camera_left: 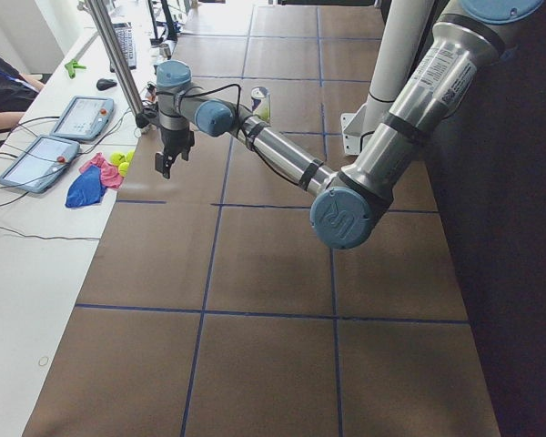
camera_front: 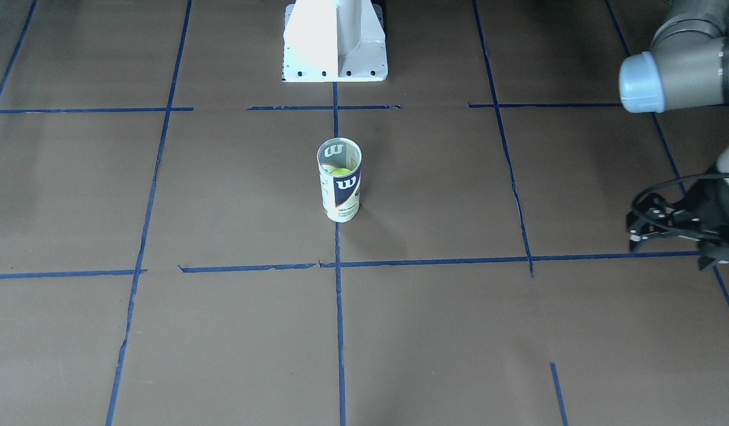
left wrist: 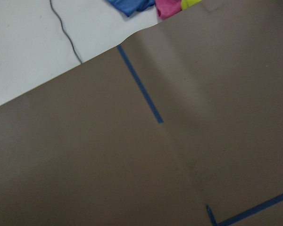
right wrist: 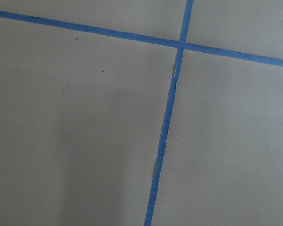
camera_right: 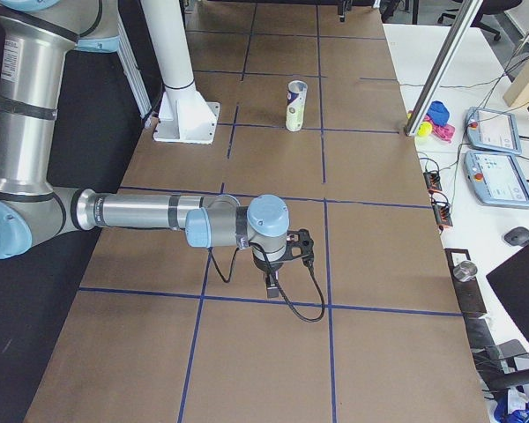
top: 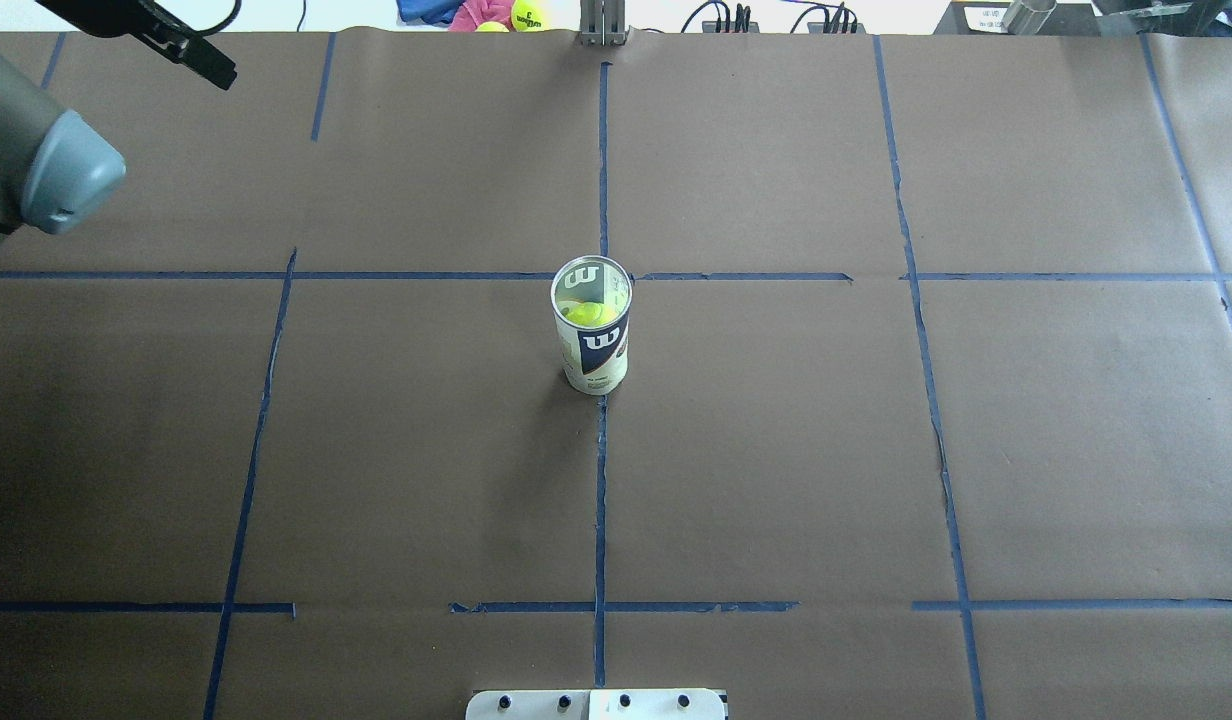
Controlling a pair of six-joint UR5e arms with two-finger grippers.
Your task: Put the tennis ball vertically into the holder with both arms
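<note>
The holder [camera_front: 339, 198] stands upright at the middle of the table, open end up; it also shows in the overhead view [top: 596, 355]. The tennis ball [camera_front: 341, 172] sits inside it, seen through the mouth [top: 590, 312]. My left gripper [camera_front: 633, 228] hangs far off to my left near the table's far edge [top: 216, 70], open and empty. My right gripper [camera_right: 273, 284] shows only in the exterior right view, low over the table far to my right, with nothing seen in it. It is open.
The white pedestal base [camera_front: 335, 53] stands behind the holder. Spare tennis balls and coloured cloths [top: 496, 14] lie past the table's far edge. Tablets [camera_right: 494, 132] and cables lie on the side bench. Blue tape lines cross the brown paper.
</note>
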